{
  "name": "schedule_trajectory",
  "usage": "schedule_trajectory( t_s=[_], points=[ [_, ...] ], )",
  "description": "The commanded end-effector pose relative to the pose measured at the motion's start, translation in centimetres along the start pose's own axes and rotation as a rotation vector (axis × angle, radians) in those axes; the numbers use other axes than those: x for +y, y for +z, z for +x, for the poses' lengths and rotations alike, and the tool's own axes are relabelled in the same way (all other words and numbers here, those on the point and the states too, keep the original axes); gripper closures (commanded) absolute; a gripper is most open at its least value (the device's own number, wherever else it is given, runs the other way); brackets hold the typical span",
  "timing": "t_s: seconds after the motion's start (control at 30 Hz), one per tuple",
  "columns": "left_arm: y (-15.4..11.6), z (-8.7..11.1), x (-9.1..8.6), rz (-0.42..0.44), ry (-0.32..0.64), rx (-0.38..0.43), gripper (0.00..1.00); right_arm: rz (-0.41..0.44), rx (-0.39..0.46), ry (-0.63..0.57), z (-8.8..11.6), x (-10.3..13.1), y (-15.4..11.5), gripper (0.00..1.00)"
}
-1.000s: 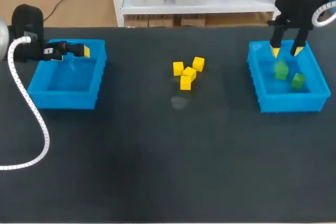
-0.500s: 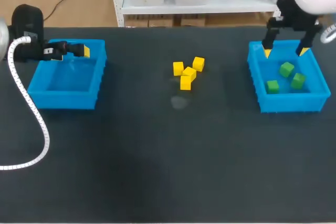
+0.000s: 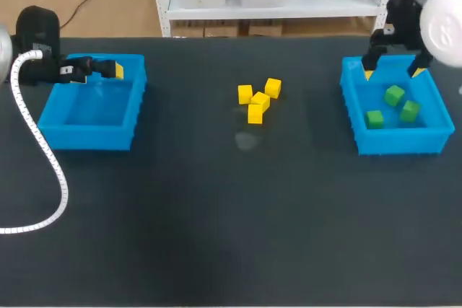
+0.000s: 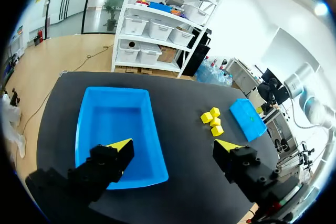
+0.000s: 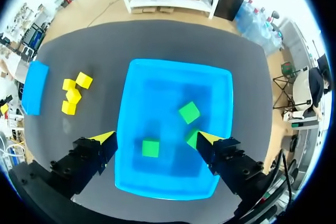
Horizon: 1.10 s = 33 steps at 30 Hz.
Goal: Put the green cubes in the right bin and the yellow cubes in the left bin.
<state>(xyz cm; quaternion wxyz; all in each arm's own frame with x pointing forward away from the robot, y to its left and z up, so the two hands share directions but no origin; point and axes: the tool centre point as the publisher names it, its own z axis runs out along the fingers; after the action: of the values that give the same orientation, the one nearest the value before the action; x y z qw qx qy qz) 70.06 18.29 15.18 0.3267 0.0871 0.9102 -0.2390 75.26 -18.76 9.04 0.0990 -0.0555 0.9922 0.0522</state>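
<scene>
The right bin (image 3: 401, 141) holds all three green cubes (image 3: 394, 95); one lies near its middle, one toward its outer side wall, one by its near wall; the right gripper (image 3: 393, 73) hangs above the bin's far edge, its fingers spread wide and holding nothing; in the right wrist view the right gripper (image 5: 155, 139) has the green cubes (image 5: 189, 112) below it, one under the gap, one half hidden by a fingertip, none touched. Four yellow cubes (image 3: 260, 100) sit bunched on the table (image 3: 216, 214), well apart from the right bin, on the side toward the left bin (image 3: 86, 135); that bin is farthest from the right bin; the left gripper (image 4: 174, 145) is over it, fingers parted and bare.
</scene>
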Motion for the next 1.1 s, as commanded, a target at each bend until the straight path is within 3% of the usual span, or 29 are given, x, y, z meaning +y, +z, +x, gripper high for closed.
schedule_trajectory(
  t_s=[0.03,0.27,0.4,0.6,0.77,0.97,1.1],
  points=[
    [0.0,0.1,0.2,0.008,0.002,-0.006,0.0,0.003,-0.384,0.002,0.6,0.0,-0.1,0.0],
    [0.0,0.1,0.2,0.008,0.002,-0.006,0.0,0.003,-0.384,0.002,0.6,0.0,-0.1,0.0],
    [1.2,-3.0,-2.6,0.005,0.08,0.093,0.0,0.003,-0.384,0.002,0.6,0.0,-0.1,0.0],
    [4.1,-8.3,-6.8,0.041,0.222,0.149,0.0,0.003,-0.384,0.002,0.6,0.0,-0.1,0.0],
    [7.6,-11.6,-9.6,0.104,0.335,0.208,0.0,0.003,-0.384,0.002,0.6,0.0,-0.1,0.0],
    [13.4,-13.6,-12.5,0.146,0.414,0.354,0.0,0.003,-0.384,0.002,0.6,0.0,-0.1,0.0],
    [16.8,-13.3,-15.3,0.184,0.475,0.441,0.0,0.003,-0.384,0.002,0.6,0.0,-0.1,0.0]
  ],
)
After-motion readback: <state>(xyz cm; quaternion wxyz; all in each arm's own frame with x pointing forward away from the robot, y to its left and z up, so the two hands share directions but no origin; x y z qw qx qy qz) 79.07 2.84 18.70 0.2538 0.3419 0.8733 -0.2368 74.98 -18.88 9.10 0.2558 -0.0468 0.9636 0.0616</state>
